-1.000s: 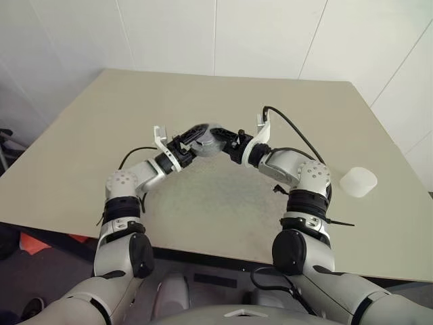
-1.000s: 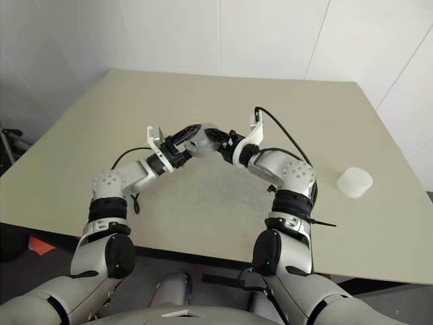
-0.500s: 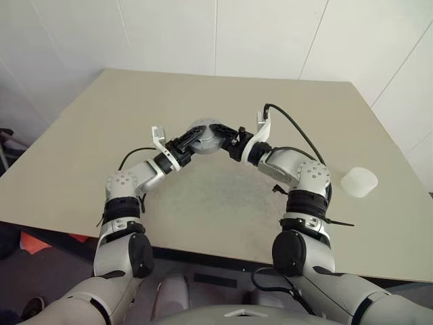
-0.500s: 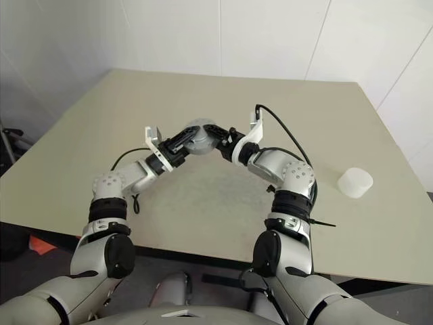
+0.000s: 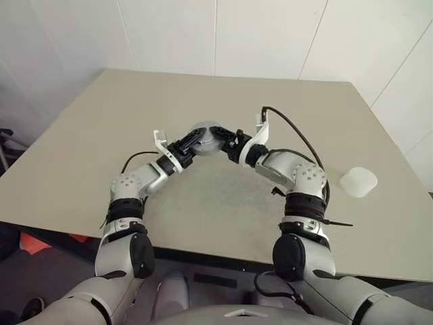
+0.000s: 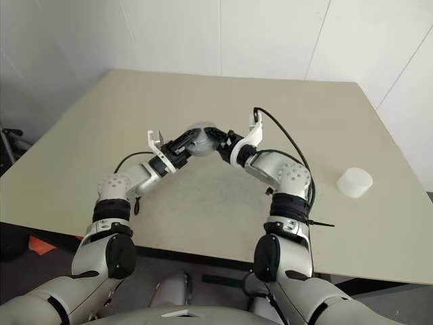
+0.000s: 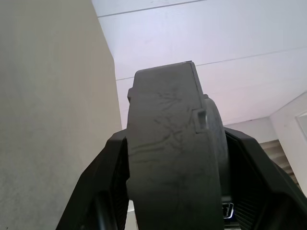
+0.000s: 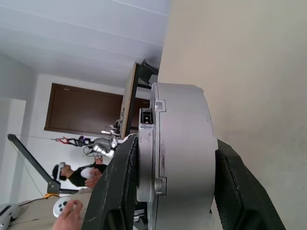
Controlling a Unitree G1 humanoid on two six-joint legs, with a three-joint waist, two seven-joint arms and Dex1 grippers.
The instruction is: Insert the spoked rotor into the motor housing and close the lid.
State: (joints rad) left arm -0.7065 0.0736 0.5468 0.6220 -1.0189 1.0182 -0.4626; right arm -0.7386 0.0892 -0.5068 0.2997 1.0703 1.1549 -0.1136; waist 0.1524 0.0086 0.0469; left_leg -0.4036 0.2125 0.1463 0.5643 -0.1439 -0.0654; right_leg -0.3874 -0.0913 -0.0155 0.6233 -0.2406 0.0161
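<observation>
The motor housing (image 5: 208, 137), a round silver-grey drum, hangs above the middle of the table between both grippers. My left gripper (image 5: 196, 139) is shut on it from the left; in the left wrist view its rim (image 7: 168, 158) fills the gap between the black fingers (image 7: 103, 191). My right gripper (image 5: 227, 139) is shut on it from the right, with the silver wall (image 8: 184, 143) pressed between its fingers (image 8: 120, 191). A thinner plate, the lid (image 8: 145, 158), sits flat against one face of the housing. The spoked rotor is hidden.
A translucent white cup (image 5: 358, 181) stands near the table's right edge. The beige table (image 5: 203, 203) spreads wide under and beyond the arms. Far off in the right wrist view, a person (image 8: 62, 172) is in the same room.
My left gripper's fingers have closed in onto the housing. The housing has turned a little and stays in about the same spot between both grippers.
</observation>
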